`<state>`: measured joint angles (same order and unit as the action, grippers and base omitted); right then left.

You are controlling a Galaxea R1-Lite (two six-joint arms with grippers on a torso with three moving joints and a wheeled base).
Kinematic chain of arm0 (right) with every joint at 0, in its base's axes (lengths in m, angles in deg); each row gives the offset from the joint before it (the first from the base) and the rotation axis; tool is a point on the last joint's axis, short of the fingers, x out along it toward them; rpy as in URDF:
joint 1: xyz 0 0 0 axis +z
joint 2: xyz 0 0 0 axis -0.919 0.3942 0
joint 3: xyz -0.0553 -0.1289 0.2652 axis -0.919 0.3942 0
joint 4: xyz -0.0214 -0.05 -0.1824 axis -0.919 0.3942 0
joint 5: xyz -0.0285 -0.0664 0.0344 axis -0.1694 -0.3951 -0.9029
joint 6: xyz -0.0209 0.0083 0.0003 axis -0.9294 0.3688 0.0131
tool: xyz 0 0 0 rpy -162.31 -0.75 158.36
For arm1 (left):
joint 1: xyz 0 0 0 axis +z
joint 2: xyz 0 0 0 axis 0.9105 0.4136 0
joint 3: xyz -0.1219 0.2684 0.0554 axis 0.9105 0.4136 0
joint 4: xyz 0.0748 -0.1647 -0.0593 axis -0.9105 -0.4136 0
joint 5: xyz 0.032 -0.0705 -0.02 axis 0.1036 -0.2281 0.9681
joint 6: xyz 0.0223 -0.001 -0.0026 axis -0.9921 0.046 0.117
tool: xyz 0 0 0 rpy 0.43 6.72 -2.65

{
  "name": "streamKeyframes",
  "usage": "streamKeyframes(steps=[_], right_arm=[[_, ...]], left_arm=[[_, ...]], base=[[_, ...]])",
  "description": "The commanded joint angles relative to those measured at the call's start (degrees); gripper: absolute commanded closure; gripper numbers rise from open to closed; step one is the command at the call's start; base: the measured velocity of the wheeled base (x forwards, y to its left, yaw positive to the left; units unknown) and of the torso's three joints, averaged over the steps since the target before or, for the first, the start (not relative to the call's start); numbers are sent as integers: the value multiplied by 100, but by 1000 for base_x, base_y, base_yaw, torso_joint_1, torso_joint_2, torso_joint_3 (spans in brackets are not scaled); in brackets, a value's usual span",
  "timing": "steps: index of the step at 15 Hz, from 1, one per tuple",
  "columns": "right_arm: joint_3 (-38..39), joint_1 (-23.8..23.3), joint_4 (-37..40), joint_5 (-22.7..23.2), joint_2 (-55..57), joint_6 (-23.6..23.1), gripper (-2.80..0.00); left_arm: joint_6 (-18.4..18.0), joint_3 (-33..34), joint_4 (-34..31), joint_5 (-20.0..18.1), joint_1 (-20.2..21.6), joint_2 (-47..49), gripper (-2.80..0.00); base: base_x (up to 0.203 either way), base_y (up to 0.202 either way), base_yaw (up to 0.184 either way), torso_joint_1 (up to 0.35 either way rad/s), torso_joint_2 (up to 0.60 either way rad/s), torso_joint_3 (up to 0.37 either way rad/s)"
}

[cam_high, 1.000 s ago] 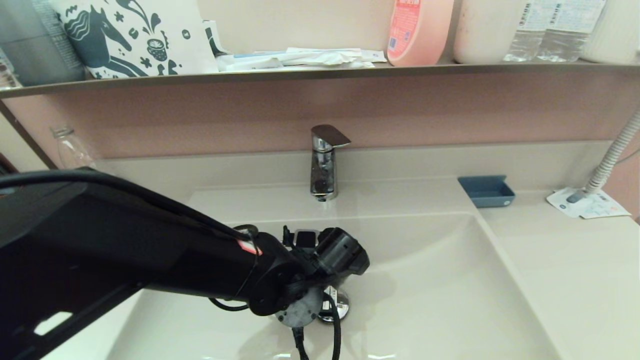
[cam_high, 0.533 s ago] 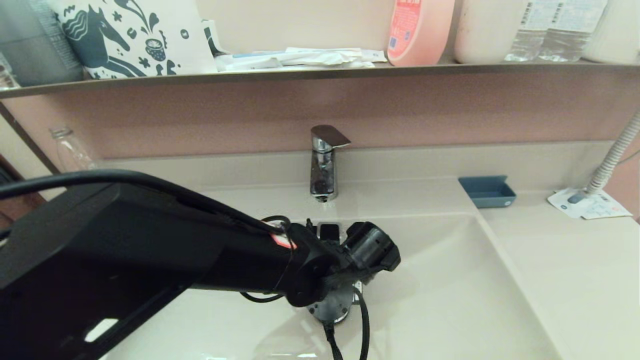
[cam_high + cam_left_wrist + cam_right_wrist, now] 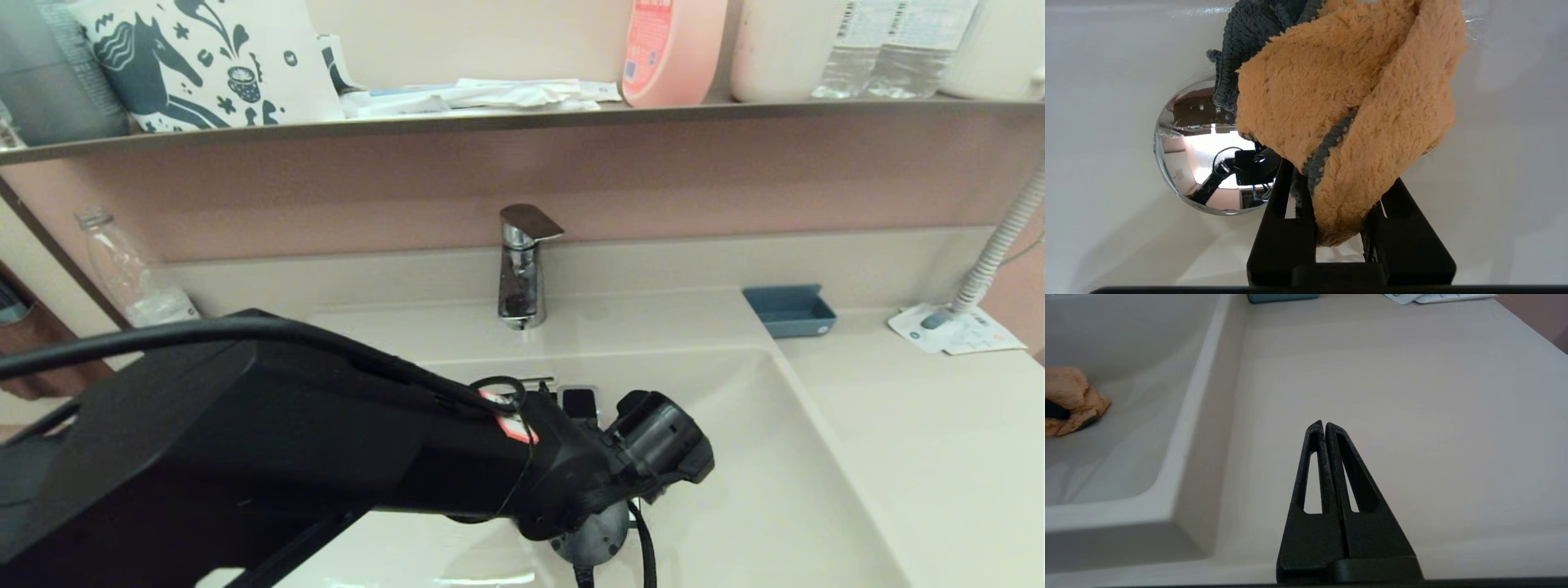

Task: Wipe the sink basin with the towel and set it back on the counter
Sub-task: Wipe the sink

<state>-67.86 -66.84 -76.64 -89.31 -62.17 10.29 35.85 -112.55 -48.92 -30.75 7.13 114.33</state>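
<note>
The orange towel, fluffy with a dark grey hem, is bunched between the black fingers of my left gripper, which is shut on it. It rests low in the sink basin, right beside the round chrome drain plug. In the head view my left arm reaches across the sink basin and hides both towel and fingers. The right wrist view shows the towel down in the basin. My right gripper is shut and empty above the counter.
The chrome faucet stands at the back of the basin. A small blue tray and a paper packet with a hose sit on the right counter. A clear bottle stands at back left; a shelf with bottles runs above.
My left arm has swept to the right across the basin floor with the towel in its grip. The right arm stays where it was.
</note>
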Motion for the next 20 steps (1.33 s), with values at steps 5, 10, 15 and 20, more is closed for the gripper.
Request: streamKeyframes(steps=[5, 10, 15, 20], right_arm=[[0, -3, -7, -1, 5, -1, 0], [0, -4, -7, -1, 5, 1, 0], [0, 3, -7, -1, 5, 0, 0], [0, 5, -7, -1, 5, 1, 0]], left_arm=[[57, -491, -17, 76, -148, 92, 0], [425, -1244, -220, 330, -175, 490, 0], [1279, -1773, -2240, -333, -572, 574, 0], [1885, -1721, -3717, -907, -955, 592, 0]], base=[[0, 0, 0, 0, 0, 0], [0, 0, 0, 0, 0, 0], [0, 0, 0, 0, 0, 0], [0, 0, 0, 0, 0, 0]])
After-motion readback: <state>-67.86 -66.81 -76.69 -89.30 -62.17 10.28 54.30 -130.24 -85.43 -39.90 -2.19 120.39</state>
